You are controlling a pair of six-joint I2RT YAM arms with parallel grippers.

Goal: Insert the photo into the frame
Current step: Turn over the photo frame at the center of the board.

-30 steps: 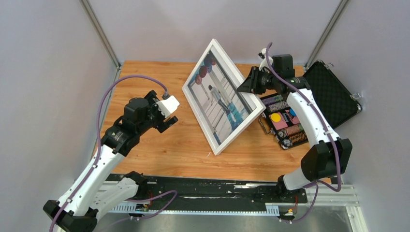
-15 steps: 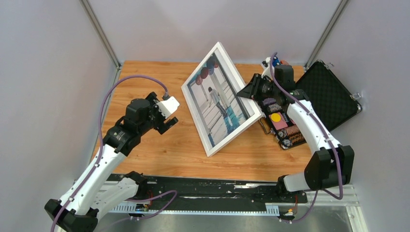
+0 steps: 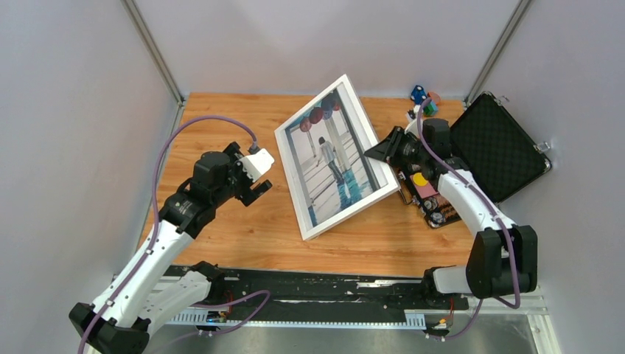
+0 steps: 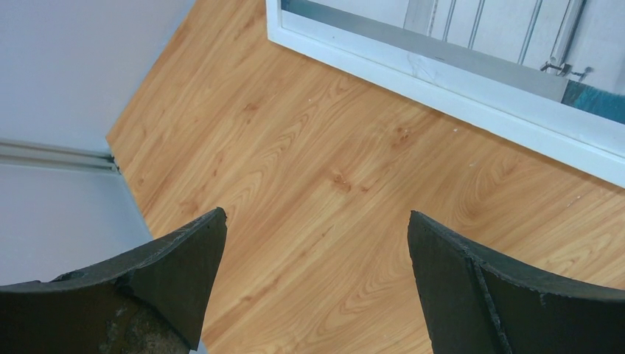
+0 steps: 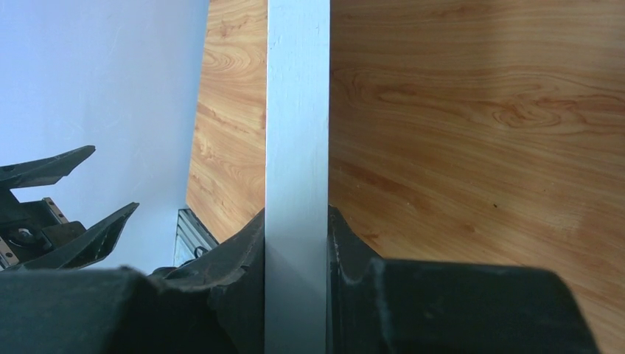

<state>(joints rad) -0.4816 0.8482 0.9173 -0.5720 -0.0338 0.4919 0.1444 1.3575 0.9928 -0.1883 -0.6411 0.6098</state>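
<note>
The photo (image 3: 333, 166), a figure on pale steps with red lanterns above and teal water below, shows inside the white-faced frame (image 3: 293, 184). My right gripper (image 3: 385, 151) is clamped on the frame's right edge, holding it tilted over the middle of the table (image 3: 243, 228). A second ago it stood steeper and higher. My left gripper (image 4: 315, 228) gapes wide, holding nothing, near the frame.

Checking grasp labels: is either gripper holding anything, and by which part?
The right gripper pinches the frame by the long edge nearest it, about midway along. The left gripper is open and holds nothing.
</note>
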